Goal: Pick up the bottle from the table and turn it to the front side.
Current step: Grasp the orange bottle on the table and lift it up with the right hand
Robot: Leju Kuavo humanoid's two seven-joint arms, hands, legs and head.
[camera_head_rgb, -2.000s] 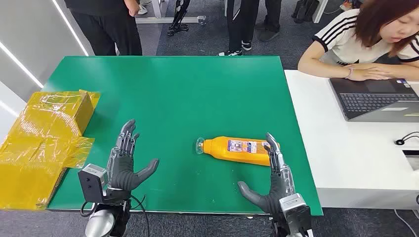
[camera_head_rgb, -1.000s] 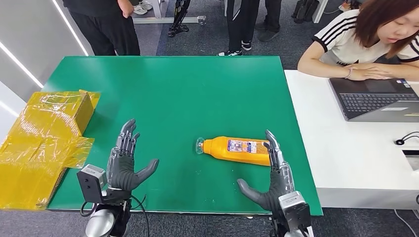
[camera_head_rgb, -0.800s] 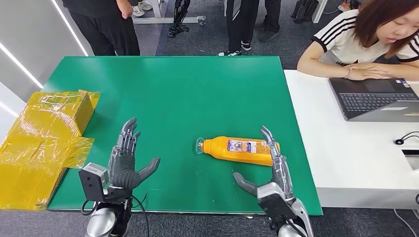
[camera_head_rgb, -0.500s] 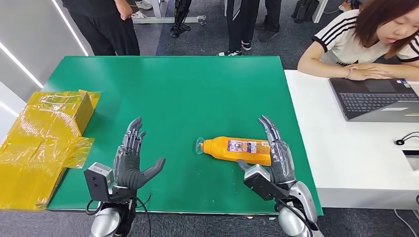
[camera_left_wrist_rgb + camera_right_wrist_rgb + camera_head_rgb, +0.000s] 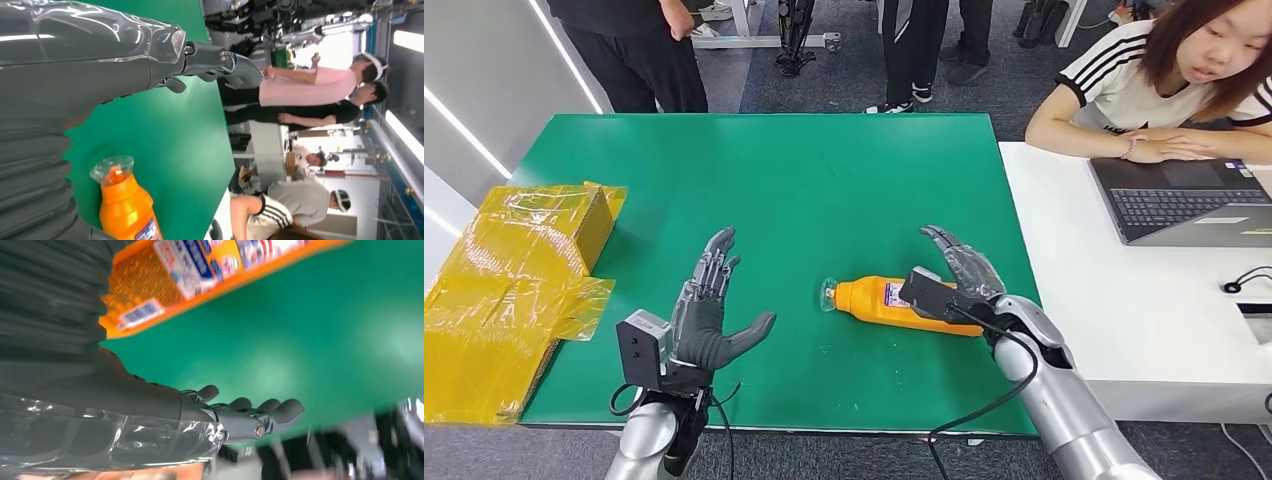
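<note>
Here the right hand point(image 5: 959, 268) hovers over the bottle point(image 5: 879, 297), fingers spread (holding nothing).

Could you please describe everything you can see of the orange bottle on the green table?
The orange bottle looks like plastic, with a clear cap toward the robot's left and a printed label with a barcode on its side. It lies flat on the green table, near the front right. The right hand hovers open above its base end, fingers spread; contact cannot be told. The left hand is apart from it.
</note>
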